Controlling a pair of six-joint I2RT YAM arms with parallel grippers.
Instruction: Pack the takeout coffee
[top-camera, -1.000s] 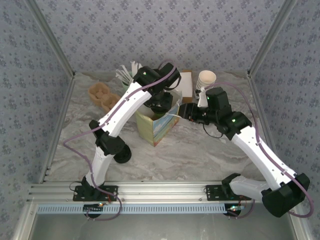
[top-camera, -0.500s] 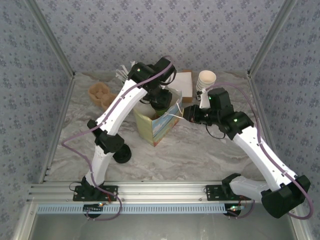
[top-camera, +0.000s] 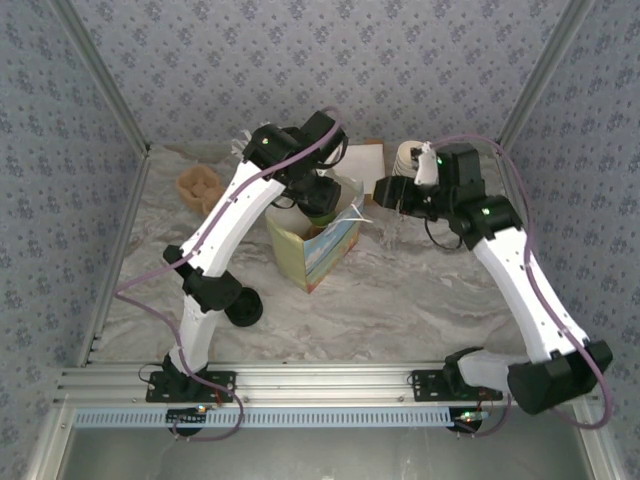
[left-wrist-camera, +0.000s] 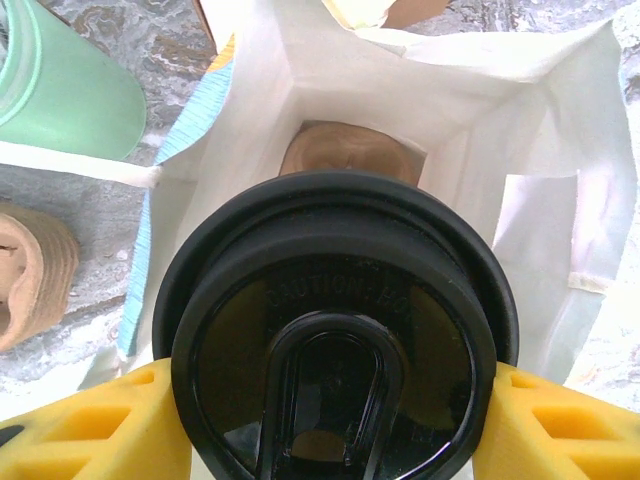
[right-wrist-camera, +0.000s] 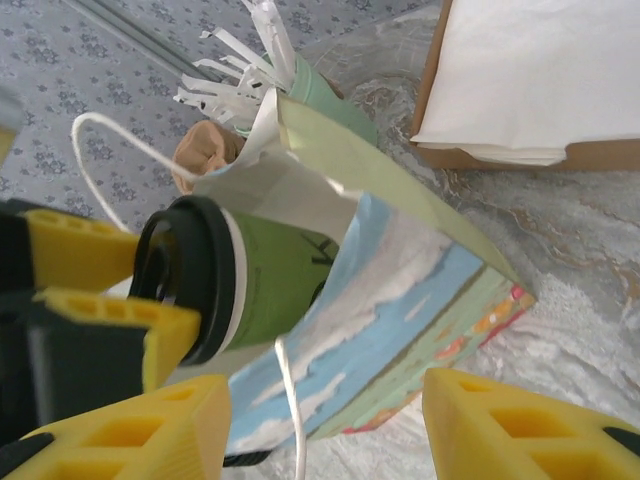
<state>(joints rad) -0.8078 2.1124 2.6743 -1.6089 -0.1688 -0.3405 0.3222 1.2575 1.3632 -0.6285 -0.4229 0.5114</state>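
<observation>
The takeout coffee (left-wrist-camera: 335, 340), a green cup (right-wrist-camera: 270, 280) with a black lid, hangs in my left gripper (left-wrist-camera: 335, 425), whose yellow fingers (left-wrist-camera: 90, 425) are shut on the lid's rim. It hangs over the open mouth of the paper bag (left-wrist-camera: 450, 110), and its lower part is hidden behind the bag's rim (right-wrist-camera: 330, 160). In the top view the left gripper (top-camera: 320, 205) is above the bag (top-camera: 320, 255). My right gripper (top-camera: 385, 192) stands open to the right of the bag, apart from it. The bag's white handle (right-wrist-camera: 290, 390) shows between its fingers (right-wrist-camera: 325, 425).
A brown item (left-wrist-camera: 345, 150) lies at the bag's bottom. Behind the bag are a mint cup (top-camera: 255, 150) with white sticks, a brown cup carrier (top-camera: 200, 185), a box of white napkins (top-camera: 365, 160) and a stack of cream cups (top-camera: 410, 158).
The right gripper has opened and drawn back and to the right, away from the bag's edge. The left arm has shifted the coffee slightly back over the bag's mouth.
</observation>
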